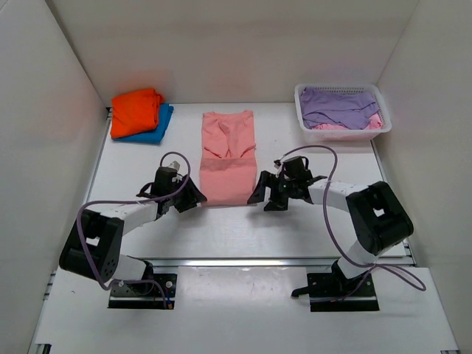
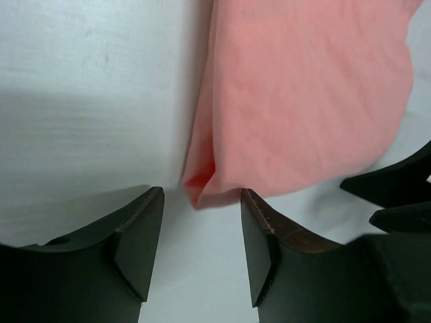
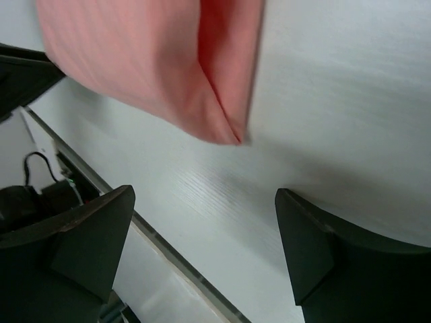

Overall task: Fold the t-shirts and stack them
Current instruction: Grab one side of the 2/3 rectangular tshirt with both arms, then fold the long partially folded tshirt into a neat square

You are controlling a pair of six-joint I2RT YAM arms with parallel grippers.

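Note:
A salmon-pink t-shirt (image 1: 228, 156) lies in a long narrow fold at the table's middle, its near hem doubled over. My left gripper (image 1: 196, 198) stands open at the shirt's near left corner (image 2: 199, 185), which lies just beyond the fingertips, with nothing between them. My right gripper (image 1: 259, 198) is wide open by the near right corner (image 3: 225, 131), also empty. A folded orange t-shirt (image 1: 136, 110) lies on a folded blue one (image 1: 151, 131) at the far left. A lavender-purple shirt (image 1: 339, 107) fills the basket.
The white mesh basket (image 1: 304, 110) stands at the far right, with pink cloth (image 1: 332, 127) under the purple shirt. White walls enclose the table on three sides. A metal rail (image 1: 258, 262) runs along the near edge by the arm bases.

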